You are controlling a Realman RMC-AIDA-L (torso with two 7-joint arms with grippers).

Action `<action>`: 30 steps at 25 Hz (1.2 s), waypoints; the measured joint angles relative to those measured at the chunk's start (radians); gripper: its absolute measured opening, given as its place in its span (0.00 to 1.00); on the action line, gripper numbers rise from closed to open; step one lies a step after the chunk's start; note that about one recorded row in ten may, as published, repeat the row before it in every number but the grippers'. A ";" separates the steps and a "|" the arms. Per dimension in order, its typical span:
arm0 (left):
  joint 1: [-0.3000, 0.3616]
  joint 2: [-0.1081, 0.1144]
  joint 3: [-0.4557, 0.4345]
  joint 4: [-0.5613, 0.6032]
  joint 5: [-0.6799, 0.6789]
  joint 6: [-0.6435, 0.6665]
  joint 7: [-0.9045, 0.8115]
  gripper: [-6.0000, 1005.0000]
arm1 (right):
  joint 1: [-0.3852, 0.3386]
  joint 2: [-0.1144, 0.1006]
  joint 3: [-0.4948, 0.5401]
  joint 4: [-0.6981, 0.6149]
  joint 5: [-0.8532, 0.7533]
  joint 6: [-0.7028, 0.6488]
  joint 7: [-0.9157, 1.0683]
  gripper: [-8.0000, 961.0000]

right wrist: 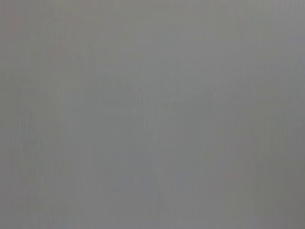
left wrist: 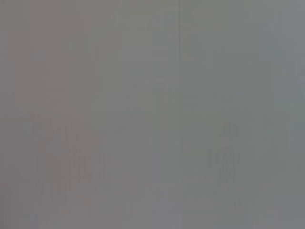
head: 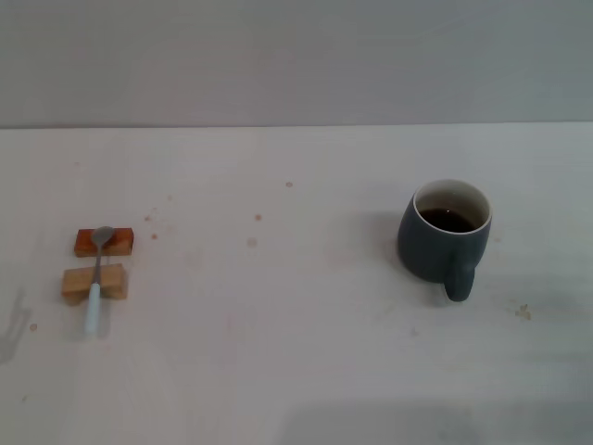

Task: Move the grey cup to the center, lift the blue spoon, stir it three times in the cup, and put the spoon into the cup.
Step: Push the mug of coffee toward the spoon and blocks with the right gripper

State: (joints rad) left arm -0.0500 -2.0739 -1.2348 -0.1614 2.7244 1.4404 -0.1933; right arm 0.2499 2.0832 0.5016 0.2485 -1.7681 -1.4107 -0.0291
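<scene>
Grippers: neither the left nor the right gripper appears in any view; both wrist views show only flat grey. Cannot tell whether either claw is released or clenched.

Table (head: 278,371): pale surface, faint specks around the middle. The centre spot where the cup should go is bare.

Blue spoon (head: 95,275): near left. Lies across two small wooden blocks, pale blue handle pointing toward the near edge with its end past the nearer block, metal bowl resting on the farther one.

Nearer block (head: 94,283): light wood, under the spoon's neck.

Farther block (head: 104,242): reddish wood, just beyond the first, a small gap between them.

Grey cup (head: 444,232): right side, well apart from the spoon, upright, loop handle facing near, dark liquid inside.

Progress: judged not yet begun; cup not centred, spoon untouched.

Risk 1: the cup holds liquid; a jerky slide or tilted grasp could slop it over the rim.

Risk 2: spoon is slim and perched; pressing on the overhanging handle could tip it off the blocks or push a block aside.

Risk 3: blocks sit touching the spoon; a wide pinch might catch a block as well.
</scene>
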 joint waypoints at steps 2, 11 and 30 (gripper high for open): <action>0.000 0.000 0.000 0.000 0.000 0.000 0.000 0.82 | 0.000 0.000 0.000 0.000 -0.001 0.001 0.000 0.01; -0.006 0.000 0.000 0.002 0.000 -0.001 0.000 0.82 | 0.001 0.000 0.000 0.000 -0.003 0.008 0.000 0.01; -0.003 -0.002 0.024 -0.006 -0.007 -0.011 0.000 0.81 | 0.096 -0.002 0.006 -0.020 -0.001 0.225 0.000 0.01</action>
State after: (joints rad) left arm -0.0534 -2.0755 -1.2105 -0.1674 2.7179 1.4295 -0.1933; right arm 0.3455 2.0815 0.5071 0.2283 -1.7689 -1.1854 -0.0291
